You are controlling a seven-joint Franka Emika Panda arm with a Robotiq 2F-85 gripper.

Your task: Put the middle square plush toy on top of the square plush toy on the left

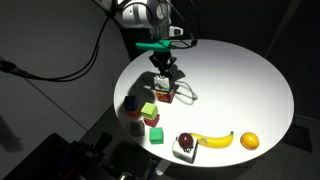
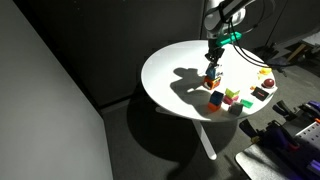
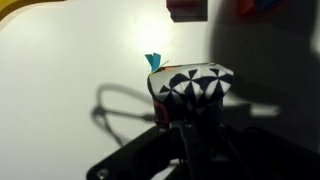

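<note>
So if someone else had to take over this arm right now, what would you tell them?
Gripper: raised over the table, right at the black-and-white plush cube and shut on it.
Others: a red cube just beyond it, a green cube nearer the table edge.
Done: the plush cube is gripped and stacked on another cube.
Left: release it.
Banana and orange lie off to one side.

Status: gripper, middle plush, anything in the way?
Gripper holding patterned plush cube. Plush already stacked. Other cubes close beside it; nothing seen between.
</note>
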